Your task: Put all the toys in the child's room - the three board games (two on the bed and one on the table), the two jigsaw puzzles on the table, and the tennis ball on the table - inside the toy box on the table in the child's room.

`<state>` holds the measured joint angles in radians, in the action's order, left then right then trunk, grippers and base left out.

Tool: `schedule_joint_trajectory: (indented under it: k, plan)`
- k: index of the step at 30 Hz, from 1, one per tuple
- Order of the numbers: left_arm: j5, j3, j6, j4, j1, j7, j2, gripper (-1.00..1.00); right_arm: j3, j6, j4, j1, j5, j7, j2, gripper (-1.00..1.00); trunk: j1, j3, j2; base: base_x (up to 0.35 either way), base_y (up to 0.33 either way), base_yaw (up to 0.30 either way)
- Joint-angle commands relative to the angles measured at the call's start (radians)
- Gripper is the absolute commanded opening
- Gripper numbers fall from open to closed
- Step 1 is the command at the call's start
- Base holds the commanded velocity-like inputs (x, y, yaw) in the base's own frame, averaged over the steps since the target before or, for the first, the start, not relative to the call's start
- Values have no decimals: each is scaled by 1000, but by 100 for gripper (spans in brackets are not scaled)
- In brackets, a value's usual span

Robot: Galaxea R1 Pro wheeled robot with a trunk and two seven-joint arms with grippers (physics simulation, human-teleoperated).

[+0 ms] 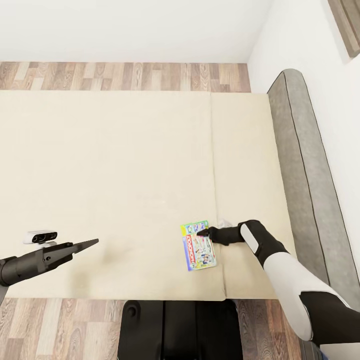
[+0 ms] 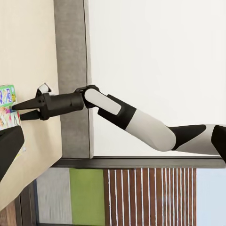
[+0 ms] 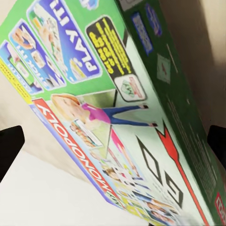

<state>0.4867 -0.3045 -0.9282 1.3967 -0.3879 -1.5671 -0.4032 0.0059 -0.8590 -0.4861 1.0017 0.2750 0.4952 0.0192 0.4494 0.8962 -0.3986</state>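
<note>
The bed (image 1: 110, 190) spans most of the frame, its plain beige mattress bare across the left and centre, a seam running down right of centre. A grey padded headboard (image 1: 300, 165) borders its right edge against the white wall; wood-plank floor shows above and below. A flat, glossy board game (image 1: 199, 245) lies lower centre-right near the bed's front edge, printed green above, white-green below a red strip. The right end effector (image 1: 204, 232) touches its upper right edge, jaws spread. The left end effector (image 1: 92, 243) hovers lower left, fingers spread wide, holding nothing.
</note>
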Motion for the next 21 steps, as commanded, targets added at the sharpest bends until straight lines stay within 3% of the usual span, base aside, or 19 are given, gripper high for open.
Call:
schedule_joint_trajectory:
  k: [1, 9, 14, 21]
  plan:
    - [0, 0, -11, 0, 0, -4, 0, 100, 2, -4, 0, 0, -8, 0, 0, 100, 1, 1, -1, 0, 0, 0]
    - [0, 1, -11, 0, 0, -4, 0, 100, 2, -7, 2, 0, -7, 0, -6, 100, 1, 1, -1, 0, 0, 0]
    - [0, 1, -11, 0, 0, -4, 0, 100, 2, -6, 1, 0, -9, 0, -27, 100, 1, 1, -1, 0, 0, 0]
    - [0, 0, -11, 0, 0, -4, 0, 100, 2, 2, 1, 0, -12, -4, -39, 100, 1, 1, -1, 0, 0, 0]
